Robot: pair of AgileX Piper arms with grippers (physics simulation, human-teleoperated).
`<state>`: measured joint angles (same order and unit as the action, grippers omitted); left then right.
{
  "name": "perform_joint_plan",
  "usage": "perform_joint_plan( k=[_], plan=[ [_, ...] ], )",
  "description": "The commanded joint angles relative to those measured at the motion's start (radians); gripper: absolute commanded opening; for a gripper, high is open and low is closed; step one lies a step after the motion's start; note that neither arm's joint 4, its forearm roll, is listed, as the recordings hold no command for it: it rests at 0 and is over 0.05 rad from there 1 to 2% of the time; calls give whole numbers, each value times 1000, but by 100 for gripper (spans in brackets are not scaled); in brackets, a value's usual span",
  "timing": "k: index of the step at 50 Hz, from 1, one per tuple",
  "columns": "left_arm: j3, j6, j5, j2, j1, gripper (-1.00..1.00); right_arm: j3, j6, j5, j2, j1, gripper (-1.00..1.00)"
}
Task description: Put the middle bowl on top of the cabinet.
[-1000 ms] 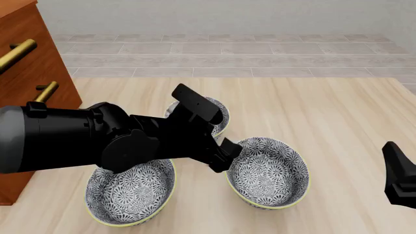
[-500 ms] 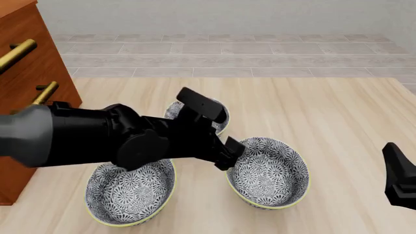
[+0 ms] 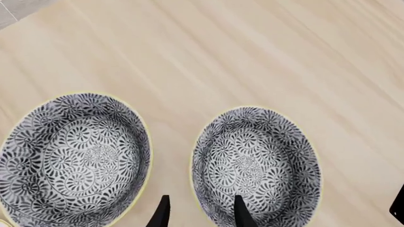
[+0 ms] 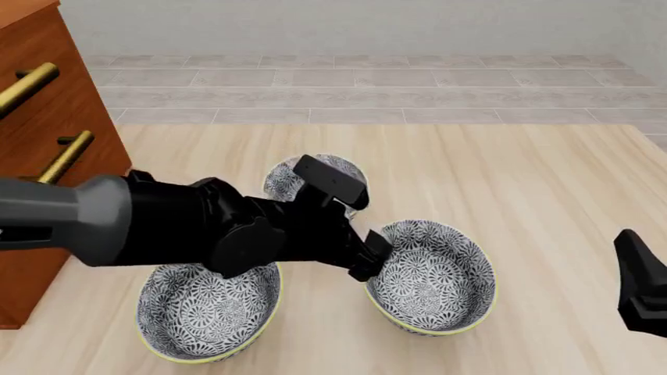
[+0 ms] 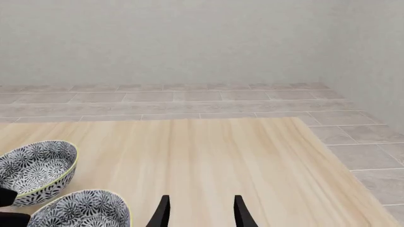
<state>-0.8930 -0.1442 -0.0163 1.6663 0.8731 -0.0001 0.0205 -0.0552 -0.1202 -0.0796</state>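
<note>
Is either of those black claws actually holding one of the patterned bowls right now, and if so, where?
No. The left gripper is open, its fingers straddling the near rim of a floral bowl without closing on it. The right gripper is open over bare table.

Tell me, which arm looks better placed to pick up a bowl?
Left, probably. Its end effector hangs open right over the bowls, its fingers straddling the near rim of one bowl. The right end effector sits off at the table's right edge, pointing at bare wood beyond the bowls.
</note>
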Motion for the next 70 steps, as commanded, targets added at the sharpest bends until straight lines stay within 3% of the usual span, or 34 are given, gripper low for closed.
perform_joint_plan(
  k=[1,51,65,70],
  plan=[
    [1,-12,12,21,9,100,0,-1,11,9,0,100],
    [-6,-55,51,96,29,100,0,-2,74,71,-8,100],
    [-3,-66,80,131,24,100,0,-1,47,42,-9,100],
    [-4,-73,89,145,25,100,0,-3,119,113,-10,100]
  ],
)
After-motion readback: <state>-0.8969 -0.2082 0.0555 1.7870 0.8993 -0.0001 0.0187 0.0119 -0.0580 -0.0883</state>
